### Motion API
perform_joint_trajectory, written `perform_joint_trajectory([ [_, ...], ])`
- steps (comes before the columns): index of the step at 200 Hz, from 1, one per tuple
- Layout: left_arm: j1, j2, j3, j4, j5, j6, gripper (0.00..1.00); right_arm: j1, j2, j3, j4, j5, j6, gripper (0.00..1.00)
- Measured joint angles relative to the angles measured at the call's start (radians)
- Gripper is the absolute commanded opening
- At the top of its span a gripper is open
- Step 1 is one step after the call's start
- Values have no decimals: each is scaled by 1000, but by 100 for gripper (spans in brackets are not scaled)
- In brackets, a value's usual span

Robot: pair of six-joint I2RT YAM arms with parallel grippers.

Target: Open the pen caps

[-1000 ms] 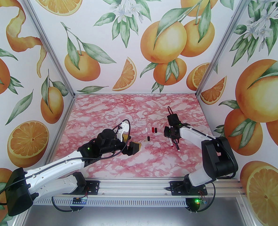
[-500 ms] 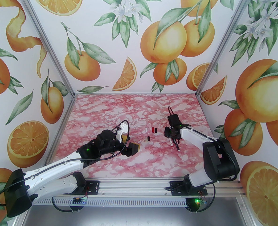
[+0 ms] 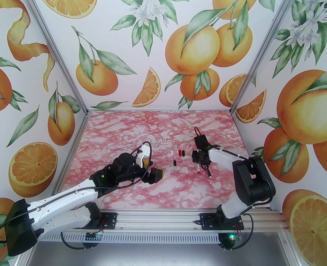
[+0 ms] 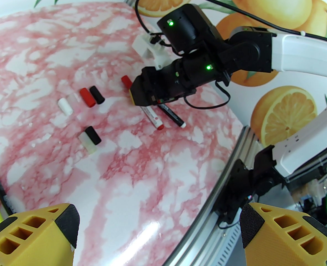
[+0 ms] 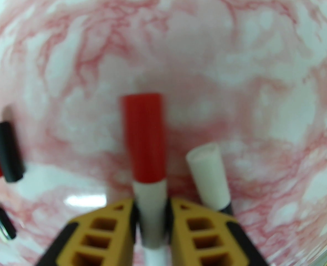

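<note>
My right claw was clamped on the white barrel of the red-capped pen, and its red cap sat on just past my grip. A white-capped pen lay just right of that pen. Five loose caps lay left of it. My left claw, jaws wide and empty, hung beyond those caps, well apart from the pen.

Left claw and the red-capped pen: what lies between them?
Top view: a black cap beside a pale cap lies between; a white cap, red cap and second black cap sit farther back.
</note>
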Motion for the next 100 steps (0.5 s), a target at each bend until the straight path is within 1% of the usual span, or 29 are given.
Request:
perform_joint_trajectory([
  [28, 0, -2, 0, 0, -2, -3, 100, 28, 6, 7, 3, 13, 0, 17],
  [55, 0, -16, -6, 8, 3, -12, 100, 54, -20, 7, -6, 13, 5, 18],
  [82, 0, -14, -29, 48, 29, -45, 100, 72, -152, 0, -10, -12, 23, 19],
  [92, 0, -9, -38, 68, 41, -59, 96, 79, -219, -10, -5, -33, 40, 19],
  [100, 1, -3, -45, 85, 51, -66, 95, 87, -271, -21, -1, -51, 54, 19],
])
